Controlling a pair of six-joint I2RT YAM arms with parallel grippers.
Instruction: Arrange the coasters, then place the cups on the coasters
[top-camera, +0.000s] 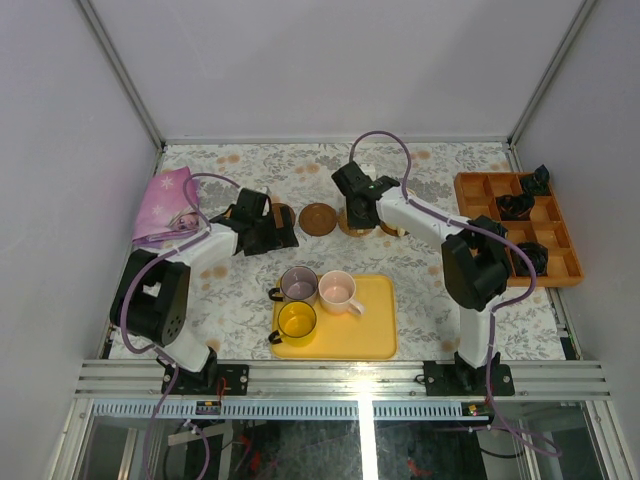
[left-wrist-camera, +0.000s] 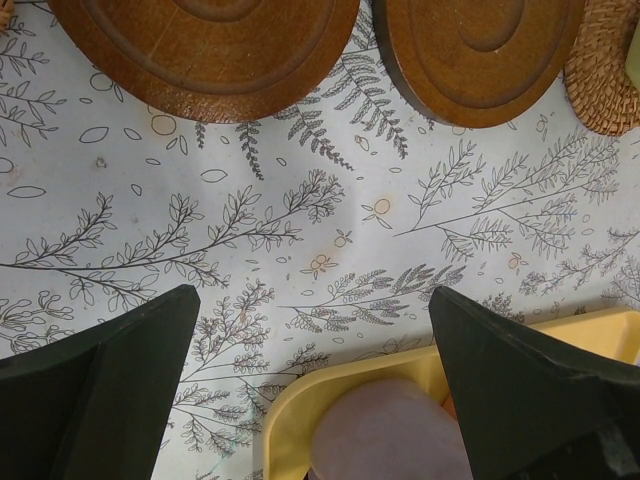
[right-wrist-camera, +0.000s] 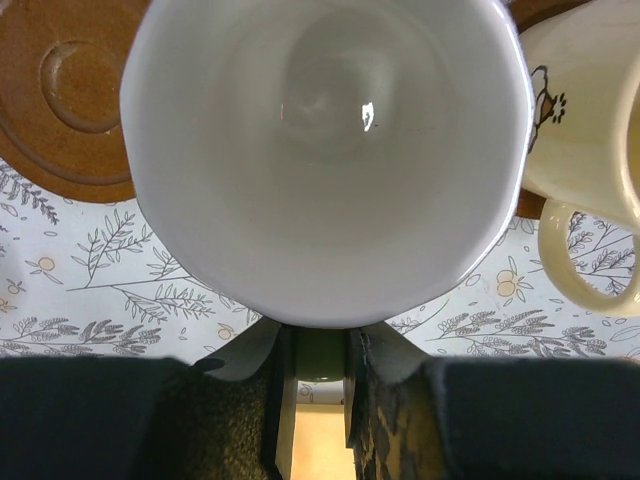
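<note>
The right gripper (top-camera: 358, 200) is clenched on the green handle (right-wrist-camera: 320, 355) of the white cup (right-wrist-camera: 325, 150), holding it near the middle of the bench's (left-wrist-camera: 300, 230) far half. The cup is upright, its mouth open to the wrist camera. Its handle points straight back into the gripper, so the handle-to-rim axis runs along the gripper's own line.

A bare coaster (right-wrist-camera: 65, 100) lies just to the left of the cup, with its edge hidden behind the rim. To the right, the cream cup (right-wrist-camera: 590, 110) stands on its own brown disc, very close to the white one and perhaps touching it. The cup's body hides whatever is directly beneath it, so I cannot tell whether it is already over a coaster. The coming move probably turns on this: a straight drop if so, or a short shift left onto the bare one.

The left gripper (left-wrist-camera: 312, 293) is released and empty, hovering between two coasters (left-wrist-camera: 200, 50) and the far left corner of the yellow tray (left-wrist-camera: 290, 410), where a purple-grey cup (left-wrist-camera: 385, 435) waits. The left arm is the nearer one to the cups on the tray.
</note>
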